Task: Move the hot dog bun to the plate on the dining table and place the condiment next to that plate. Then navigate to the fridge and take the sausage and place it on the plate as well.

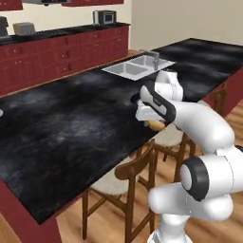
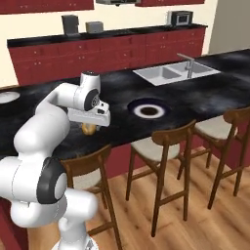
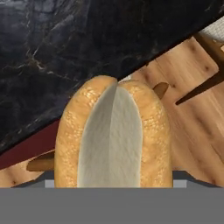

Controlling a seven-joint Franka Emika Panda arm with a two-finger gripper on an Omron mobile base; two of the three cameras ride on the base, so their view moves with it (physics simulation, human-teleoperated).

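Bun [image 3: 111, 135] held btwn fingers, above table [image 3: 52, 48] edge.

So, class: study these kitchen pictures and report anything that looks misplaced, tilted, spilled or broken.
Nothing is spilled or broken. The one oddity: the golden-tan hot dog bun is held in the pincer above the edge of the black marbled dining table, partly over the wooden floor, not on the navy-rimmed white plate.

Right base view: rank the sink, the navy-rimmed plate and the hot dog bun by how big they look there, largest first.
1. The sink, widest of the three though farthest back.
2. The navy-rimmed plate.
3. The hot dog bun, a small tan bit under the gripper; the hand hides most of it, so its full size is unsure.
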